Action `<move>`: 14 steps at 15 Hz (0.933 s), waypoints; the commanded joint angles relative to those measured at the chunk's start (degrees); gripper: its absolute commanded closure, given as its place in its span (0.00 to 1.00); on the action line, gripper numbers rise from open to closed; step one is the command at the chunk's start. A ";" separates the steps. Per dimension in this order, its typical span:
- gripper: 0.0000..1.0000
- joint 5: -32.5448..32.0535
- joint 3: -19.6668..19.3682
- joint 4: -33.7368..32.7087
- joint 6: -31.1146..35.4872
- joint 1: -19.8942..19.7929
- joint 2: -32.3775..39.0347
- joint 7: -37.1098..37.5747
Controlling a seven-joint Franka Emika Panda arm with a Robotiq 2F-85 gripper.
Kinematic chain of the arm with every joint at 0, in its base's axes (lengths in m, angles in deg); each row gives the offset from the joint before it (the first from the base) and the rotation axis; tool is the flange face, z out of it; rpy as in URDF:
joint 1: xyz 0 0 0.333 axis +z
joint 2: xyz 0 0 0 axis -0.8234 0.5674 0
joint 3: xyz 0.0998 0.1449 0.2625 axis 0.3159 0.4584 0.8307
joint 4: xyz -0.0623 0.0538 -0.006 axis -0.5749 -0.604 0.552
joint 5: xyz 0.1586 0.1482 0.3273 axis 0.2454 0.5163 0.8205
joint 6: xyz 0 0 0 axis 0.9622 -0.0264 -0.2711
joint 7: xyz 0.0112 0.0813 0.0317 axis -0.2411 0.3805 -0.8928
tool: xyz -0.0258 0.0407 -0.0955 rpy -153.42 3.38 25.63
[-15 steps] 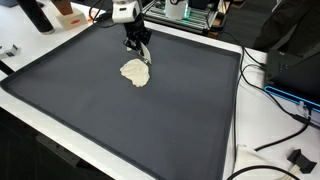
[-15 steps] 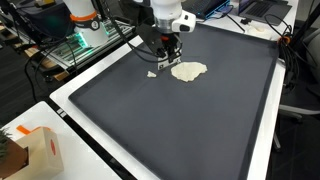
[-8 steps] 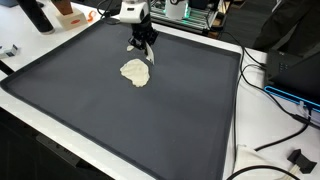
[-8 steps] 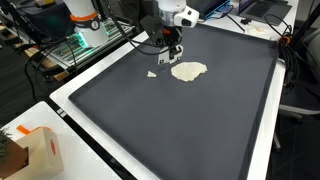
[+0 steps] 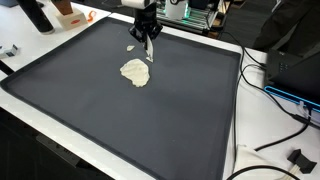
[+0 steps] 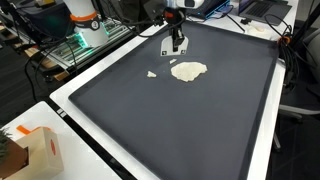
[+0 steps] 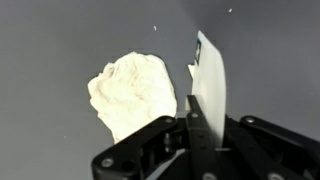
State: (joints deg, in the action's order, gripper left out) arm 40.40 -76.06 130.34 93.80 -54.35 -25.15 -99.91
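Wrist view: white flat plate (image 7: 208, 75) sat pinched in the gripper (image 7: 195, 125), lifted off the dark mat (image 7: 60, 40), just beside the dough lump (image 7: 133, 95) but not touching it. In both exterior views the plate (image 5: 149, 52) hung above the far part of the mat (image 5: 100, 120), near its back edge, with the lump (image 5: 134, 72) lower and nearer the camera. Arm came in from the far side of the table, wrist straight down, gripper (image 5: 147, 40) raised clear of the surface. Broad plate hung roughly vertical in the exterior views, free end pointing down at the mat; in the wrist view it ran away from the fingers toward the top of frame, seen nearly edge-on, slightly tilted. Fingers were clamped tight on the plate's near end, almost no gap, holding only that. Gripper (image 6: 176, 40) was above and behind the lump (image 6: 188, 71). A small crumb (image 6: 151, 74) lay on the mat (image 6: 180, 130) apart from the lump. Cardboard box (image 6: 35, 150) stood on the white table (image 6: 80, 165) off the mat's near corner. Cables (image 5: 280, 120) lay beside the mat
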 commanded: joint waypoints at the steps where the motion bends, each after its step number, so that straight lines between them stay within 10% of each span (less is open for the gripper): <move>1: 0.99 -7.26 -1.82 0.78 -1.66 2.08 -4.13 12.86; 14: 0.99 -12.19 -1.42 -5.44 -13.50 3.29 -7.47 46.72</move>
State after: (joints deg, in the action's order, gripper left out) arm 29.14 -77.09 126.17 84.73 -51.78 -32.11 -59.35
